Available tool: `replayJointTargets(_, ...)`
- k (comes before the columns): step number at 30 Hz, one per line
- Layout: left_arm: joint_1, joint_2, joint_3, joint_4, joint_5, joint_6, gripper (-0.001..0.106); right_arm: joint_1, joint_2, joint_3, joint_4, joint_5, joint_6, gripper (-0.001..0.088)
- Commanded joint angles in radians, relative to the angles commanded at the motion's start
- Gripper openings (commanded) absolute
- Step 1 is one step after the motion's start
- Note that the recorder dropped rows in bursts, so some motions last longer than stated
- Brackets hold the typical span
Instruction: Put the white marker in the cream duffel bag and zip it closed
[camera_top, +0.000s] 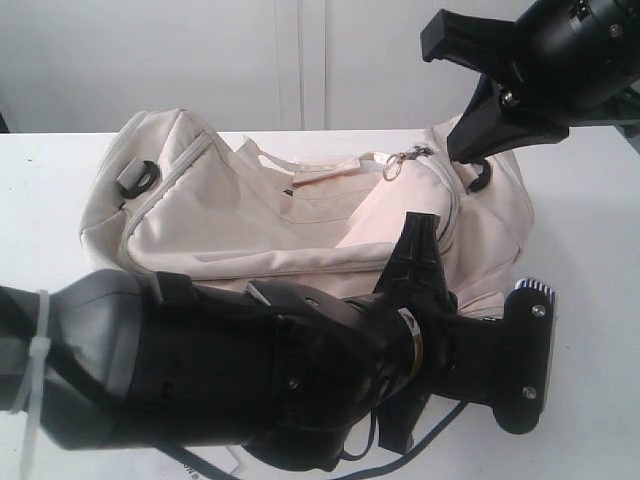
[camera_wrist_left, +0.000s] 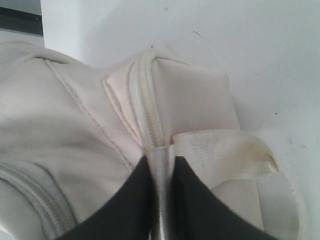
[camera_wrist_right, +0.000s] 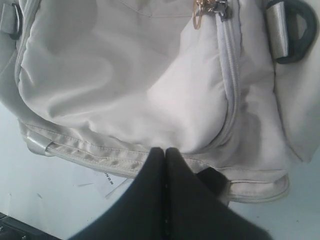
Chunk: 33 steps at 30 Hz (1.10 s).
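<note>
The cream duffel bag (camera_top: 240, 215) lies on the white table, its curved zip flap facing up. A zip pull with a small metal ring (camera_top: 398, 163) sits near the bag's right end. My left gripper (camera_top: 420, 225) reaches in from the front. In its wrist view the left gripper (camera_wrist_left: 160, 161) is shut on a pale seam strip of the bag (camera_wrist_left: 145, 90), beside a shiny strap (camera_wrist_left: 235, 150). My right gripper (camera_top: 462, 150) hovers over the right end. The right gripper (camera_wrist_right: 164, 149) has its fingers pressed together on nothing, above the bag (camera_wrist_right: 125, 75). The white marker is out of view.
A black plastic ring (camera_top: 140, 178) hangs at the bag's left end and another (camera_wrist_right: 295, 30) at the right end. A white printed paper tag (camera_wrist_right: 107, 182) pokes out from under the bag. A dark cable (camera_top: 440, 425) hangs along my left arm.
</note>
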<state>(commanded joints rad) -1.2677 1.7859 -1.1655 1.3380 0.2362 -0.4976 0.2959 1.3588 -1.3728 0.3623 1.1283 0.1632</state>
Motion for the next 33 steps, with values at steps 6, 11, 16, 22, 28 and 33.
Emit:
replayJointTargets(6, 0.0, -0.004, 0.0, 0.0, -0.002, 0.0, 0.063, 0.0, 0.0, 0.0, 0.0, 0.0, 0.0, 0.0)
replayJointTargets(11, 0.0, -0.016, 0.0, -0.044, 0.001, 0.0, 0.071, 0.0, 0.0, 0.002, 0.0, 0.0, 0.0, 0.0)
replayJointTargets(16, 0.0, -0.055, 0.0, -0.148, -0.011, 0.0, 0.071, 0.0, 0.0, 0.002, 0.0, 0.0, 0.0, 0.0)
replayJointTargets(22, 0.0, -0.113, 0.0, -0.266, -0.038, 0.0, 0.07, 0.0, 0.0, 0.002, 0.0, 0.0, 0.0, 0.0)
replayJointTargets(28, 0.0, -0.161, 0.0, -0.391, -0.035, 0.0, 0.07, 0.0, 0.0, 0.002, 0.0, 0.0, 0.0, 0.0)
replayJointTargets(33, 0.0, -0.193, 0.0, -0.516, -0.026, 0.0, 0.07, 0.0, 0.0, 0.002, 0.0, 0.0, 0.0, 0.0)
